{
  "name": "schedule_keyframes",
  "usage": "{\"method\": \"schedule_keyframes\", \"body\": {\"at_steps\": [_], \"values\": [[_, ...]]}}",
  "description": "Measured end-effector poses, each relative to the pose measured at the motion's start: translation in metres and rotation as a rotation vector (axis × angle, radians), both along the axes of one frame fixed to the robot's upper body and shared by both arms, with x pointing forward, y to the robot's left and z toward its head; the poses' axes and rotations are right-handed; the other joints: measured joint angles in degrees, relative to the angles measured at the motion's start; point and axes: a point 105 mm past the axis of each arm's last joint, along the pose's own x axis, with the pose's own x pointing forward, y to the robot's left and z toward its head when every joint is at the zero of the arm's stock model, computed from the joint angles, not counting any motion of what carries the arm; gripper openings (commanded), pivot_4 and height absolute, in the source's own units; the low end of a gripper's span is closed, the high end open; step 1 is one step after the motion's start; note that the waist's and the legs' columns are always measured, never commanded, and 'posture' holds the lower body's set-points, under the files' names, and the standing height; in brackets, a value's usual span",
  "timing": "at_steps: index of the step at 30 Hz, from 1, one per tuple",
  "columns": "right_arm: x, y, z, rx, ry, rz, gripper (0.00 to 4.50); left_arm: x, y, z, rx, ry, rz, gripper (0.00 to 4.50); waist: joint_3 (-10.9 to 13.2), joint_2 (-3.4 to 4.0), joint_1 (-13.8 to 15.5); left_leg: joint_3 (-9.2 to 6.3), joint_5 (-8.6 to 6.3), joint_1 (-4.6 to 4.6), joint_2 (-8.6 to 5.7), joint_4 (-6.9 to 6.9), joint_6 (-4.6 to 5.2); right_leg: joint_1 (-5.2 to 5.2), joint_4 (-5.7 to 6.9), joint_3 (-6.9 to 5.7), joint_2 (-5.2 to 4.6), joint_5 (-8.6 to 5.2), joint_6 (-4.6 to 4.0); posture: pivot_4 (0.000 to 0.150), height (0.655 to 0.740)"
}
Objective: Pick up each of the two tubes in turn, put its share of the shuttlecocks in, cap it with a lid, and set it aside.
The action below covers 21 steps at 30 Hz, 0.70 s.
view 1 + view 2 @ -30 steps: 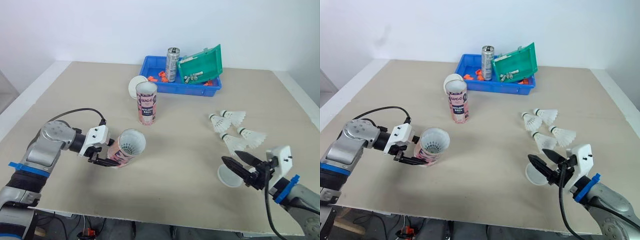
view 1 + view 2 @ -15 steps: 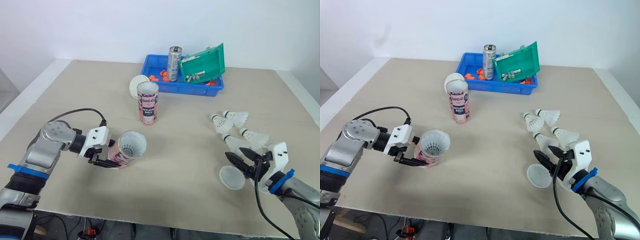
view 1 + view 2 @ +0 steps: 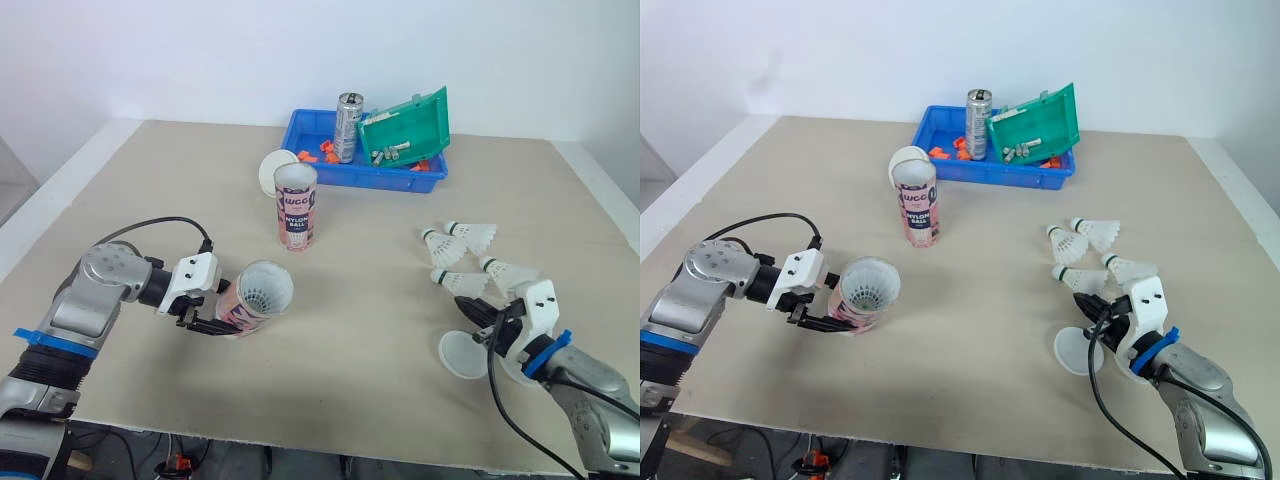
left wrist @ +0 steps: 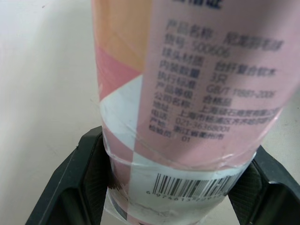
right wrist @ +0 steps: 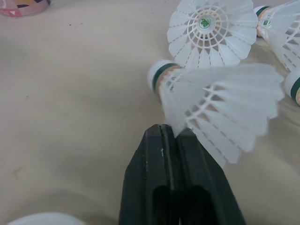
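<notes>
My left gripper [image 3: 207,314] is shut on a pink tube [image 3: 254,297], held tilted with its open mouth up and a white shuttlecock inside. In the left wrist view its fingers [image 4: 80,180] clamp the tube's [image 4: 187,93] base. A second pink tube [image 3: 295,207] stands upright mid-table, with a white lid [image 3: 270,171] leaning behind it. My right gripper [image 3: 471,309] is shut on the skirt rim of the nearest shuttlecock [image 5: 220,103], which lies on the table. Three more shuttlecocks [image 3: 470,236] lie just beyond. Another white lid [image 3: 461,354] lies flat beside my right gripper.
At the back stands a blue bin [image 3: 305,137] holding a metal can [image 3: 346,126], a tilted green box [image 3: 405,122] and small orange and grey parts. The table's near edge runs just below both arms.
My right gripper has moved forward from the flat lid to the nearest shuttlecock and shut on its skirt, which has turned slightly. The left gripper and its tube have stayed still.
</notes>
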Motion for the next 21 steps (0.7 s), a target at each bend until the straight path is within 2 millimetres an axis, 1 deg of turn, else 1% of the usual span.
{"method": "schedule_keyframes", "body": {"at_steps": [2, 3, 6, 7, 8, 9, 10, 11, 12, 13, 14, 15, 17, 18, 20, 21], "values": [[-0.002, 0.001, 0.003, -0.007, -0.009, 0.005, 0.02, 0.000, 0.000, 0.000, 0.000, 0.000, -0.001, 2.92, 0.0, 0.01, 0.0, 0.00, 0.00, 0.00, 0.00, 0.00, 0.00, 0.00, 0.00, 0.00, 0.00, 0.00, 0.00, 0.150, 0.7061], [-0.004, 0.002, 0.008, -0.014, -0.020, 0.016, 0.02, 0.000, 0.000, 0.000, 0.001, 0.000, -0.001, 2.92, 0.0, 0.02, 0.0, 0.00, 0.00, 0.00, 0.00, 0.00, 0.00, 0.01, 0.00, 0.01, 0.00, 0.00, 0.00, 0.150, 0.7061], [-0.011, 0.016, 0.029, -0.073, -0.066, 0.113, 0.02, 0.001, 0.000, 0.000, 0.002, 0.001, -0.003, 2.92, 0.0, 0.07, 0.0, -0.01, 0.00, -0.01, 0.00, 0.00, 0.00, 0.01, 0.00, 0.01, 0.01, 0.00, 0.00, 0.150, 0.7061], [-0.013, 0.027, 0.046, -0.109, -0.115, 0.177, 0.02, 0.001, 0.000, 0.000, 0.003, 0.002, -0.005, 2.92, 0.0, 0.08, 0.0, -0.01, 0.00, 0.01, 0.01, 0.00, 0.00, 0.04, 0.01, 0.01, 0.02, 0.01, 0.01, 0.150, 0.7061], [-0.014, 0.033, 0.055, -0.130, -0.146, 0.208, 0.02, 0.001, 0.001, 0.000, 0.004, 0.004, -0.004, 2.92, 0.0, 0.08, 0.0, -0.01, 0.00, 0.03, 0.02, 0.00, 0.00, 0.03, 0.00, 0.01, 0.03, 0.02, 0.02, 0.150, 0.7061], [-0.012, 0.042, 0.071, -0.157, -0.196, 0.255, 0.02, 0.002, 0.001, -0.001, 0.003, 0.008, -0.001, 2.92, 0.0, 0.08, -0.1, -0.01, 0.01, 0.06, 0.03, 0.02, 0.01, 0.03, 0.00, 0.01, 0.03, 0.05, 0.02, 0.150, 0.7061], [-0.008, 0.058, 0.094, -0.201, -0.278, 0.328, 0.02, 0.003, 0.002, -0.001, 0.004, 0.011, 0.001, 2.92, 0.0, 0.10, -0.2, 0.00, 0.03, 0.08, 0.03, 0.04, 0.05, 0.02, 0.00, 0.02, 0.02, 0.11, 0.00, 0.150, 0.7061], [-0.007, 0.072, 0.114, -0.237, -0.351, 0.394, 0.02, 0.004, 0.002, -0.001, 0.008, 0.009, -0.003, 2.92, 0.0, 0.17, -0.3, 0.01, 0.06, 0.09, 0.02, 0.05, 0.10, 0.00, -0.01, 0.03, 0.01, 0.13, -0.03, 0.150, 0.7061], [-0.011, 0.093, 0.133, -0.279, -0.426, 0.487, 0.02, 0.006, 0.000, -0.001, 0.011, 0.006, -0.008, 2.92, 0.0, 0.19, -0.3, 0.00, 0.07, 0.08, 0.02, 0.04, 0.11, -0.01, -0.01, 0.02, 0.01, 0.14, -0.05, 0.150, 0.7061], [-0.017, 0.108, 0.144, -0.312, -0.475, 0.565, 0.02, 0.007, -0.001, -0.001, 0.010, 0.005, -0.012, 2.92, 0.0, 0.15, -0.1, -0.03, 0.07, 0.07, 0.04, 0.01, 0.10, 0.00, -0.01, -0.04, 0.01, 0.14, -0.05, 0.150, 0.7061], [-0.026, 0.129, 0.150, -0.356, -0.515, 0.679, 0.02, 0.008, -0.003, -0.001, 0.002, 0.008, -0.016, 2.92, 0.0, 0.06, 0.0, -0.01, 0.05, 0.03, 0.09, -0.01, 0.08, 0.03, -0.01, -0.10, 0.01, 0.13, -0.07, 0.150, 0.7061], [-0.032, 0.144, 0.150, -0.403, -0.538, 0.781, 0.02, 0.009, -0.003, -0.001, -0.002, 0.010, -0.020, 2.92, 0.0, 0.07, 0.1, 0.03, 0.05, -0.02, 0.11, -0.01, 0.08, 0.02, -0.04, -0.13, -0.03, 0.13, -0.08, 0.150, 0.7061], [-0.040, 0.166, 0.148, -0.484, -0.584, 0.930, 0.02, 0.009, -0.004, 0.000, 0.000, 0.010, -0.031, 2.92, 0.0, 0.09, 0.2, 0.16, 0.06, -0.11, 0.07, 0.00, 0.09, -0.07, -0.09, -0.17, -0.26, 0.14, -0.10, 0.150, 0.7061], [-0.044, 0.179, 0.150, -0.532, -0.640, 1.023, 0.02, 0.010, -0.006, 0.001, 0.001, 0.010, -0.039, 2.92, 0.0, 0.12, 0.2, 0.30, 0.18, -0.23, 0.01, 0.01, 0.28, -0.16, -0.11, -0.21, -0.44, 0.15, -0.12, 0.150, 0.7061], [-0.044, 0.187, 0.152, -0.568, -0.686, 1.084, 0.02, 0.011, -0.007, 0.001, 0.000, 0.009, -0.046, 2.92, 0.0, 0.04, 0.2, 0.54, 0.28, -0.36, 0.00, 0.02, 0.44, -0.18, -0.13, -0.29, -0.61, 0.15, -0.12, 0.150, 0.7061], [-0.041, 0.191, 0.151, -0.595, -0.704, 1.112, 0.02, 0.011, -0.007, 0.001, 0.000, 0.009, -0.048, 2.92, 0.0, -0.02, 0.2, 0.69, 0.31, -0.38, 0.00, 0.04, 0.49, -0.18, -0.13, -0.33, -0.73, 0.15, -0.11, 0.150, 0.7061]]}}
